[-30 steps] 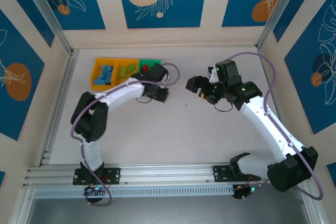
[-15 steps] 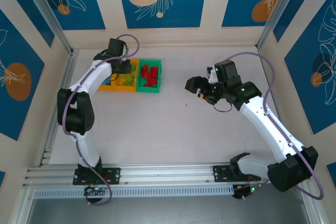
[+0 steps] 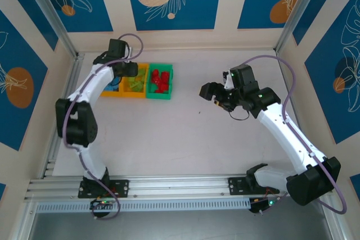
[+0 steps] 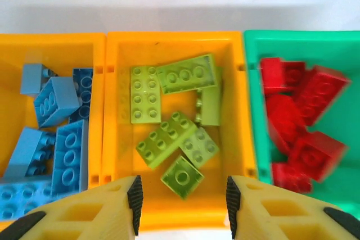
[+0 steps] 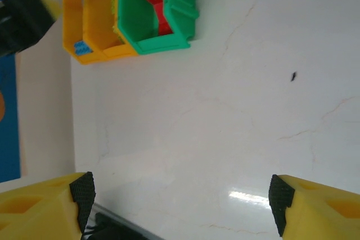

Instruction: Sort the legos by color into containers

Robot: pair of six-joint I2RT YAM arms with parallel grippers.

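Three joined bins stand at the table's back left. In the left wrist view the left orange-yellow bin holds blue legos, the middle orange-yellow bin holds lime green legos, and the green bin holds red legos. My left gripper hangs open above the middle bin's near wall with nothing between its fingers; from above the left gripper sits over the row of bins. My right gripper hovers open and empty over bare table, right of the bins; its fingertips frame white tabletop.
The back wall runs just behind the bins, and an aluminium rail borders the table on the left. The right wrist view shows the green bin and the orange-yellow bins at top left. A small dark speck marks the table.
My left arm has swung from in front of the green bin back and left, and now sits over the bins, uncovering the red legos. The right arm has not moved.
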